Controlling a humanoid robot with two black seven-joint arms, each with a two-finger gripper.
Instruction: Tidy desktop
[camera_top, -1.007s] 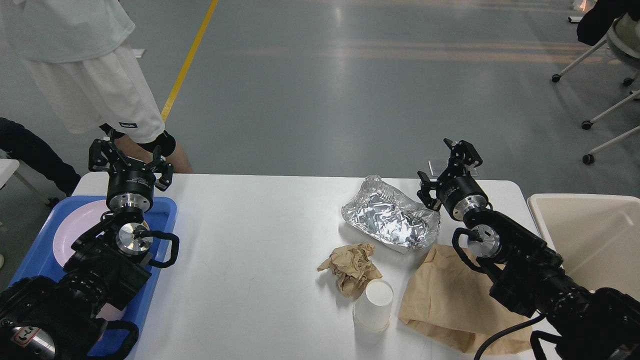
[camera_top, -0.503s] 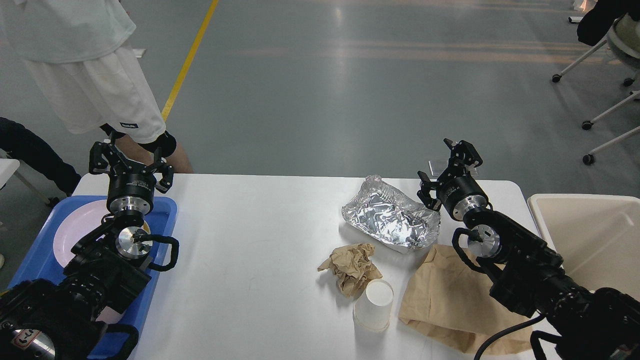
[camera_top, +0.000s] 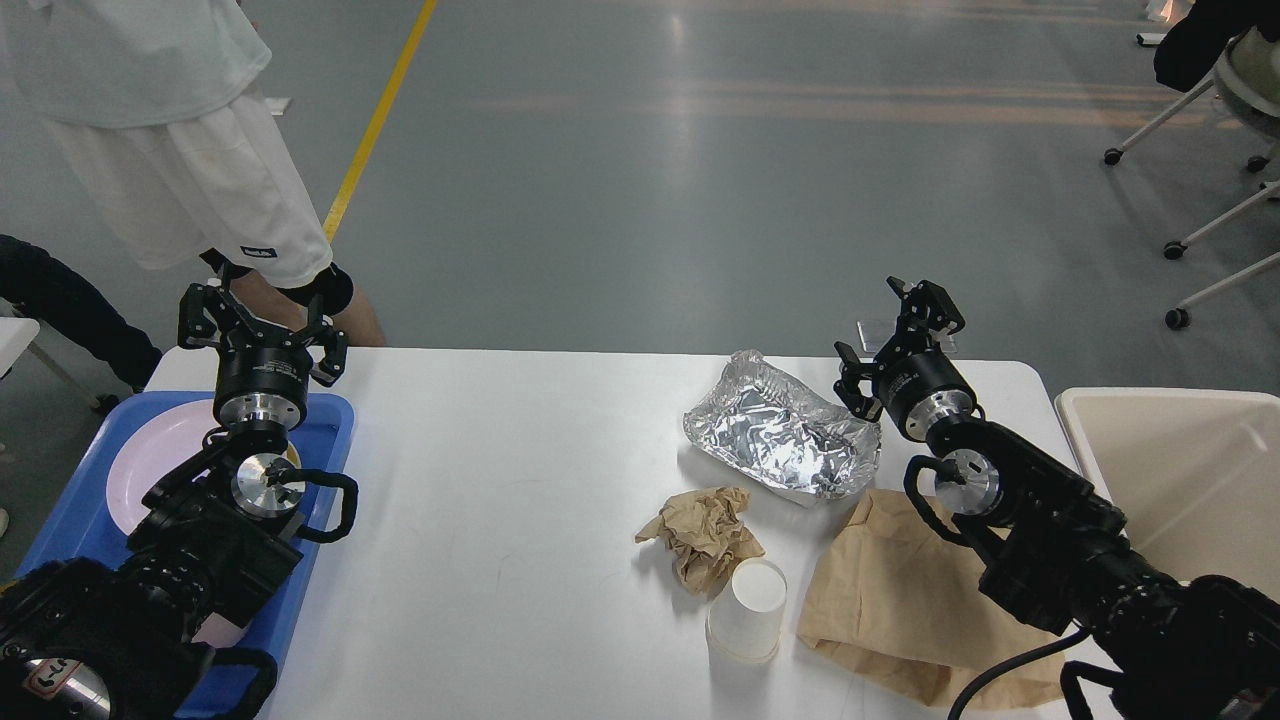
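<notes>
Nothing has shifted: both tools, left (camera_top: 262, 325) and right (camera_top: 893, 333), hang released at the desk's (camera_top: 500, 560) far edge, foil (camera_top: 780, 435), paper and cup (camera_top: 748, 610) untouched, so tidying remains ahead.

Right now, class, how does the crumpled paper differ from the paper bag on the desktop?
The crumpled paper is balled up and bulky; the paper bag lies flat. The crumpled paper is smaller, the bag far larger. The crumpled paper lies left of the cup, the bag right of it. Both are brown paper.
</notes>
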